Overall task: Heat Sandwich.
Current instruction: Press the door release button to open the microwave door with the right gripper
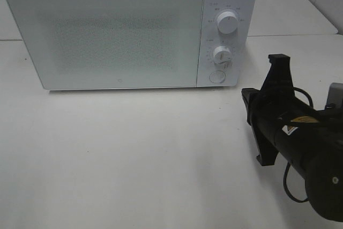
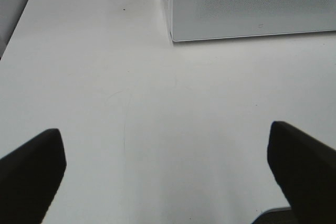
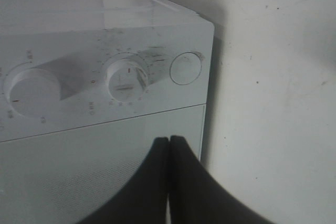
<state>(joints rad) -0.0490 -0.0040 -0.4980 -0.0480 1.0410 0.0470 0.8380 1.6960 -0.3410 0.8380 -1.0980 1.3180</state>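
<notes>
Microwave stands on the white bench with its door shut. The control panel carries an upper dial, a lower dial and a round button.

Right gripper: the fingers are closed, pressed flat against each other with nothing between them. Ahead of the fingertips lies the edge of the door next to the control panel. The lower dial and the round button sit just beyond that edge. In the exterior high view the right arm stands off the control-panel corner of the microwave, with bare bench between the two.

Left gripper: the fingers are spread wide and hold nothing. Bare bench lies between them. A lower corner of the microwave lies well ahead of them, toward one side.

Sandwich: not visible in any view, so its position cannot be told.
</notes>
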